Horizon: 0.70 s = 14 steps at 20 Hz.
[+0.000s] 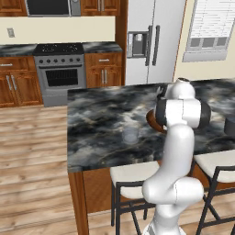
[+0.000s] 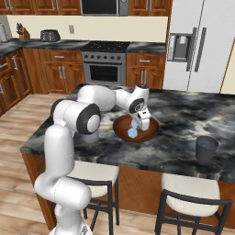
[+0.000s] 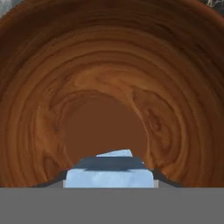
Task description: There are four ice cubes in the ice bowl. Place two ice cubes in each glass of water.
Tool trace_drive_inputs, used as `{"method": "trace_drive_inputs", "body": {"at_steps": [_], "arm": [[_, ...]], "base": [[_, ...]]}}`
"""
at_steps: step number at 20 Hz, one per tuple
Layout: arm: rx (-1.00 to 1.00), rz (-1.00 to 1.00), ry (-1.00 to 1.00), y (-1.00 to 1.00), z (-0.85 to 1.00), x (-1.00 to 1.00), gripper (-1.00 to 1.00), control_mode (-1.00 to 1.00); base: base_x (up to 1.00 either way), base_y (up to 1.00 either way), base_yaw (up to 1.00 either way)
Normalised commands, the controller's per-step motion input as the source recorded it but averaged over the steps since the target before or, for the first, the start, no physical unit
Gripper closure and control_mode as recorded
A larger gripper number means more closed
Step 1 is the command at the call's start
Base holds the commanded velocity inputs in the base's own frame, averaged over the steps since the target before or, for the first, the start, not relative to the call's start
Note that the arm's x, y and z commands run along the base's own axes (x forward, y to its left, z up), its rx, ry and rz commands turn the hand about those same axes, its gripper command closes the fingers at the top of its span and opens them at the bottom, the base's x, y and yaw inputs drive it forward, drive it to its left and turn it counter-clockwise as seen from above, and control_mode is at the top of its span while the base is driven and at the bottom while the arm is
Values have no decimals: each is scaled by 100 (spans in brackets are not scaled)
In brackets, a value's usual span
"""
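The jaws of the gripper (image 2: pixel 139 123) grasp an ice cube (image 3: pixel 109 177) inside the brown bowl (image 2: pixel 120 130) near the surface's middle.

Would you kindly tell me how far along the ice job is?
Early. No ice visibly delivered to either glass. In hand: the gripper is down in the ice bowl, jaws closed around one ice cube. Left: carrying cubes to both glasses.
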Motion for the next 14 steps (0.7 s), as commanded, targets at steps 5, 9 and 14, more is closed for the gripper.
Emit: {"method": "trace_drive_inputs", "body": {"at_steps": [5, 9, 14], "arm": [[0, 66, -3, 50, 53, -11, 100, -100], [1, 60, -15, 70, 51, 0, 100, -100], [0, 48, -26, 75, 34, -20, 100, -100]], "base": [[0, 0, 0], [0, 0, 0], [0, 0, 0]]}}
